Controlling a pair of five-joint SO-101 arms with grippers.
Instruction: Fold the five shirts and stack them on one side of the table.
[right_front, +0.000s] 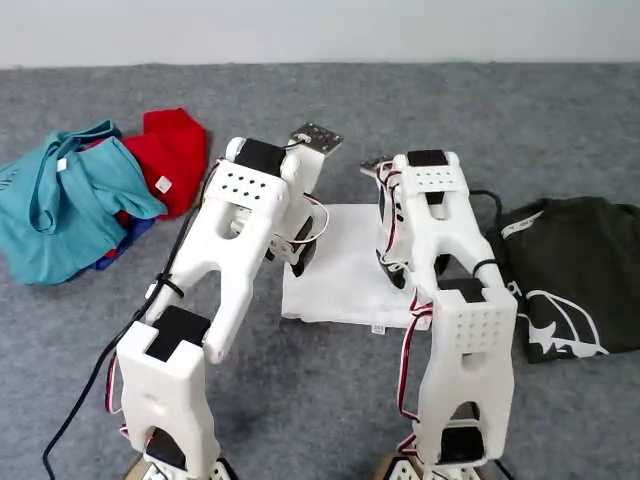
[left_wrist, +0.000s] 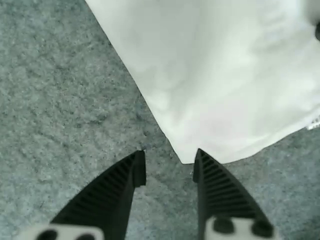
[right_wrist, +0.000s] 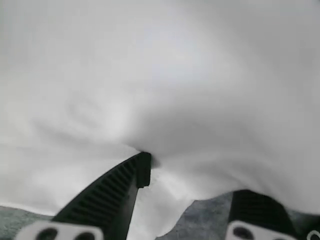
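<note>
A folded white shirt (right_front: 345, 275) lies flat on the grey table between the two arms. My left gripper (left_wrist: 169, 167) is open and low over the table, with a corner of the white shirt (left_wrist: 225, 75) just in front of the gap between its fingers. In the high view the left gripper (right_front: 300, 252) sits at the shirt's left edge. My right gripper (right_wrist: 195, 181) is open at the shirt's right side (right_front: 398, 272), and a loose fold of the white shirt (right_wrist: 175, 75) hangs between its fingers, hiding part of one of them.
A folded dark green shirt (right_front: 580, 275) with a white print lies at the right edge. At the far left a loose pile holds a teal shirt (right_front: 60, 205), a red shirt (right_front: 175, 150) and a blue shirt (right_front: 120, 245). Grey carpet (right_front: 330, 390) covers the table.
</note>
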